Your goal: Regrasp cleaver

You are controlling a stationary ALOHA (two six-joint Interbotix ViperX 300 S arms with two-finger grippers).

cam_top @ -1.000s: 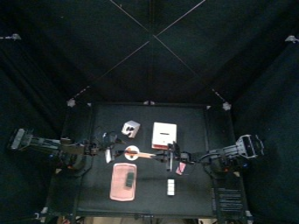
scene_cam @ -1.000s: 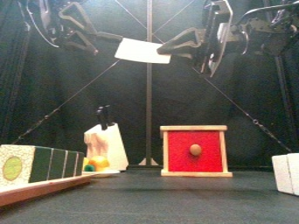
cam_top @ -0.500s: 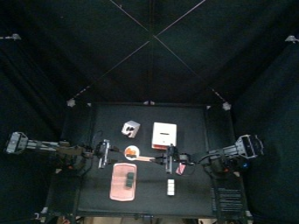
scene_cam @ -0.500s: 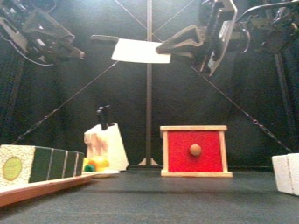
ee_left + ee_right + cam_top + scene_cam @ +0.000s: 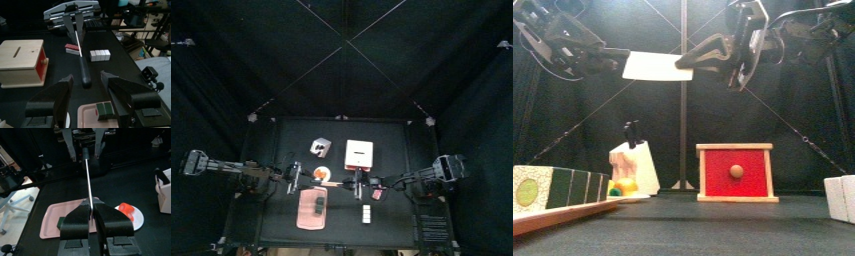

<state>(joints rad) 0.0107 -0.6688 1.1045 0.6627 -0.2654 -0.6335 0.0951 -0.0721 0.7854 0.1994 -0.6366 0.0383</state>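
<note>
Pinching the cleaver [image 5: 88,180] edge-on — right end effector [image 5: 93,210]; broadside from front

High above the bench [image 5: 714,225] the cleaver [image 5: 657,66] bars the gap between the left hand [image 5: 609,62] and right hand [image 5: 694,58]. Beneath it the air lies free down to the red box [image 5: 736,172] and the white block [image 5: 635,168]

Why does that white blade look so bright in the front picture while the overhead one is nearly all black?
Front view: light from above strikes the cleaver broadside, so its blade glares white against dark curtains. Top view: it shows little but dark curtains, and the table is small. Right wrist view: the blade shows edge-on, a thin bright line.
</note>
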